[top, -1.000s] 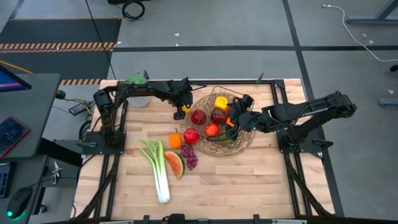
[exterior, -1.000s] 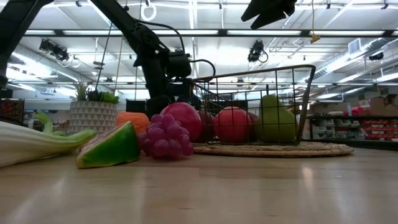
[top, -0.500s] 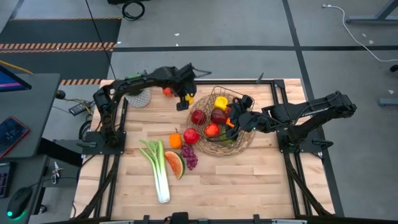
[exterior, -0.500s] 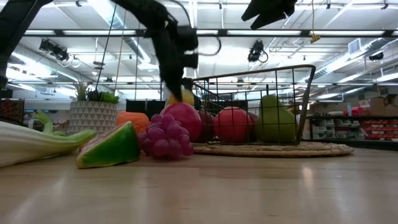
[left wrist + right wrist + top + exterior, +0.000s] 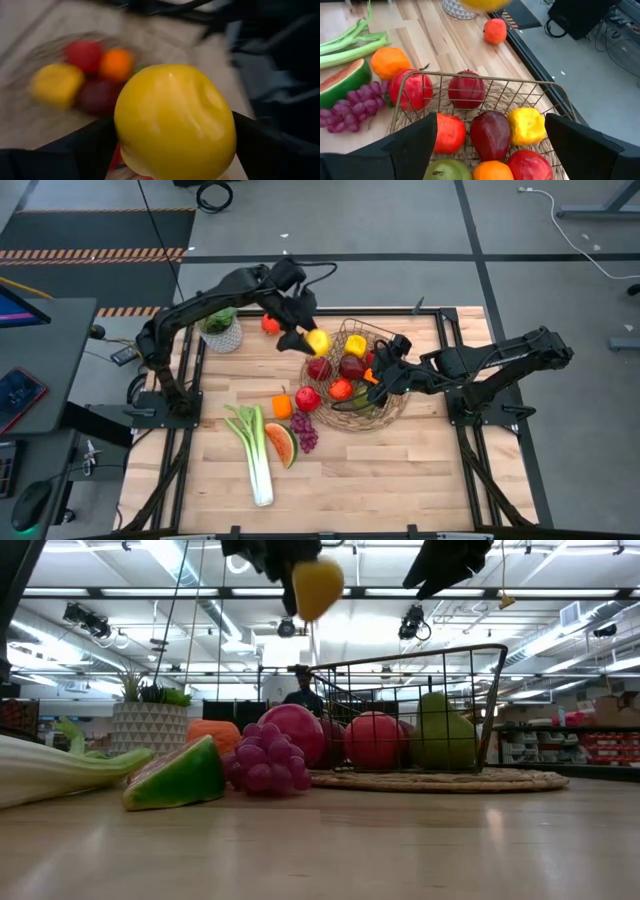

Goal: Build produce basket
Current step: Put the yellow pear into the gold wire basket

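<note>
**Spotter:** High view first: your left end effector (image 5: 309, 340) is raised over the far left edge of the basket (image 5: 395, 408), clamped on a yellow lemon (image 5: 319, 342). From its wrist camera the lemon (image 5: 175, 121) fills most of the frame between the two dark fingers (image 5: 75, 150).

**Checker:** And your right end effector?

**Spotter:** Your right end effector (image 5: 378, 370) hangs over the basket from the right side with its fingers spread wide and nothing between them. Its wrist camera looks down into the basket (image 5: 470, 77), where you can see dark red apples (image 5: 490, 134), a yellow fruit (image 5: 526, 126), an orange (image 5: 491, 171) and a green pear (image 5: 443, 170).

**Checker:** What produce lies outside the basket?

**Spotter:** On the table (image 5: 400, 470), left of the basket and touching its woven rim, a red apple (image 5: 307, 398); beside it an orange fruit (image 5: 282, 406) and purple grapes (image 5: 304, 432). Nearer you lie the watermelon slice (image 5: 281, 444) and the long leek (image 5: 255, 455). A small red-orange fruit (image 5: 270, 325) sits at the far edge, near the potted plant (image 5: 221, 327).

**Checker:** From the low view?

**Spotter:** You see the lemon (image 5: 317, 587) held well above the basket (image 5: 420, 690), clear of its wire top
</note>
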You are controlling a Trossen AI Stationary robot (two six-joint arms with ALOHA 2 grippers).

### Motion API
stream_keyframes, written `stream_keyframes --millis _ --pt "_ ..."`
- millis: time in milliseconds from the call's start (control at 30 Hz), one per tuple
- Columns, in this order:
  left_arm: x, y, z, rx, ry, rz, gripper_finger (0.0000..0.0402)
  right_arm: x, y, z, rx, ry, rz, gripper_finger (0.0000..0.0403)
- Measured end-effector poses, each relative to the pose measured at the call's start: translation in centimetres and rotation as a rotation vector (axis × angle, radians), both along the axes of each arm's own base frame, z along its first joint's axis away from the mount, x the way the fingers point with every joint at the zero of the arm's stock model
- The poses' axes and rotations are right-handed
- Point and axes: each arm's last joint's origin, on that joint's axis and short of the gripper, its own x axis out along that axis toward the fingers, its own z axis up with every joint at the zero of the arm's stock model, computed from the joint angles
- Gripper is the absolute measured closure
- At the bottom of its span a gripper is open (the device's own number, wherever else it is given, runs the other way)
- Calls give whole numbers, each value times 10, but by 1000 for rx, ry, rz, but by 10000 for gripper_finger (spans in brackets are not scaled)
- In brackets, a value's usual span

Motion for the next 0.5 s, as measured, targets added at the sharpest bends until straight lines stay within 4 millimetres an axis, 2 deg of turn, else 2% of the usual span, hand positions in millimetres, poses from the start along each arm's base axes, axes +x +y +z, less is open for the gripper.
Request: stream_keyframes --millis 233,500 --pt "3 -32 13 -179 -169 -296 49 0 0 0 -1 -1 -1 30" --pt "5 -52 19 -344 -307 -531 49 0 -1 0 -6 2 1 30"
